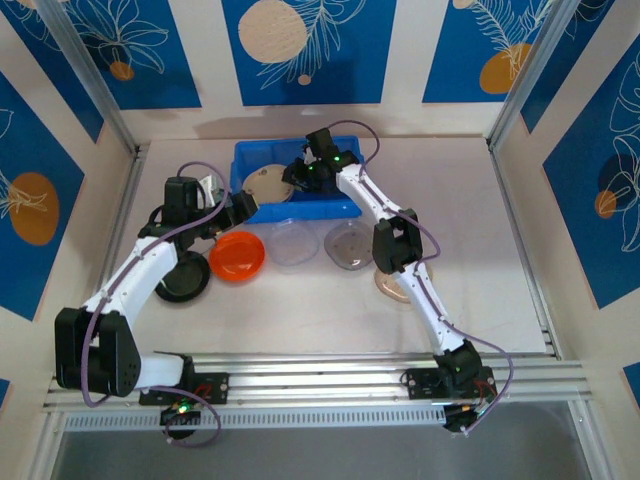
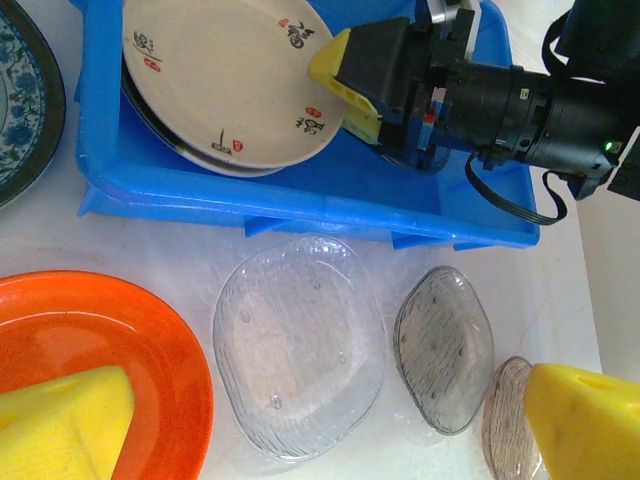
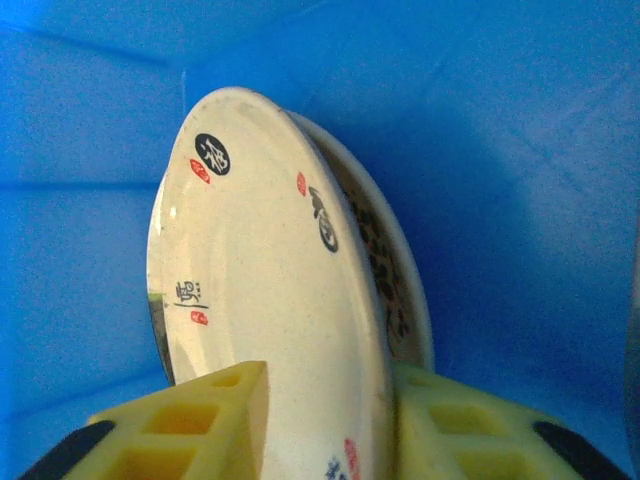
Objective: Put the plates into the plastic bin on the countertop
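Observation:
The blue plastic bin point(image 1: 240, 168) sits at the back of the countertop point(image 1: 330, 310). A cream plate point(image 2: 225, 80) with printed characters lies on top of other plates stacked in the bin. My right gripper point(image 3: 330, 420) is inside the bin point(image 3: 520, 150), open, its yellow fingers either side of that plate's point(image 3: 260, 270) rim. A patterned plate point(image 3: 385, 270) lies right behind it. My left gripper point(image 2: 320, 430) hangs open over a clear plate point(image 2: 300, 345), with the orange plate point(image 2: 90, 340) under its left finger. A smoky plate point(image 2: 445, 350) and a brownish one point(image 2: 505, 420) lie to the right.
A black plate point(image 1: 183, 277) lies beneath the left arm, and a teal patterned plate point(image 2: 20, 100) sits left of the bin. Metal frame rails and blue-patterned panels border the surface. The right arm point(image 1: 400, 250) stretches over the smoky and brownish plates.

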`<state>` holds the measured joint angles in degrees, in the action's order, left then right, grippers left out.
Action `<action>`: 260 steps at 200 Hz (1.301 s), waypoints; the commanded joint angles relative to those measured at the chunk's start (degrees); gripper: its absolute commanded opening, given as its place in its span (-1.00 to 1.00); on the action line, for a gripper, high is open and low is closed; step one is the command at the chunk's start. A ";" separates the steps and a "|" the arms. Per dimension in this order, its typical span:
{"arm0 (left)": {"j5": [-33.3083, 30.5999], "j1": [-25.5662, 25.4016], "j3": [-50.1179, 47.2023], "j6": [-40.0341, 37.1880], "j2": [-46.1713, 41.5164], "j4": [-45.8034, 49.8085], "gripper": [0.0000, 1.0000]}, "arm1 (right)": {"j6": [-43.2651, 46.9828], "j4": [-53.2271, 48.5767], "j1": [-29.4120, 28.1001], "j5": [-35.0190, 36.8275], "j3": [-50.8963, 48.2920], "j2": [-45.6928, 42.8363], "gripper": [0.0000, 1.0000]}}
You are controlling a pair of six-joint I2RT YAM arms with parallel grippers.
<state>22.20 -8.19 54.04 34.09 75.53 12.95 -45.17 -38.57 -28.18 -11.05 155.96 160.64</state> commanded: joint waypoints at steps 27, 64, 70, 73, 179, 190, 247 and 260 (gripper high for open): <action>-0.05 1.18 0.53 -1.50 1.38 0.16 0.99 | 1.96 -3.06 -0.38 1.80 2.53 -1.31 -0.11; 0.12 1.22 1.26 -1.25 1.75 -0.26 0.99 | 3.10 -4.66 -0.51 3.50 2.33 -2.90 -0.08; 0.13 1.20 1.36 -1.28 1.87 -0.30 0.99 | 3.37 -5.20 -0.55 4.07 2.24 -3.12 -0.08; 0.13 1.18 1.36 -1.23 1.90 -0.30 0.99 | 3.48 -5.53 -0.56 4.36 2.28 -3.21 -0.08; 0.39 1.16 2.21 -1.64 3.16 -0.44 0.99 | 2.88 -3.97 -1.43 1.07 1.89 -2.81 -0.11; 0.32 1.16 2.09 -1.57 3.14 -0.41 0.99 | 3.06 -3.98 -1.52 0.72 1.94 -2.79 -0.12; -0.86 1.15 1.27 -1.30 1.92 -0.75 0.99 | 4.65 -5.79 -1.65 -0.82 2.13 -4.07 -0.14; -1.70 1.23 1.52 -1.50 1.73 -0.23 0.99 | 5.53 -6.62 -1.65 -0.34 1.81 -5.06 -0.14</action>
<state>22.04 -7.97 54.33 33.91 78.24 12.88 -41.71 -42.94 -29.04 -9.26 156.81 160.48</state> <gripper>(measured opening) 0.996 0.429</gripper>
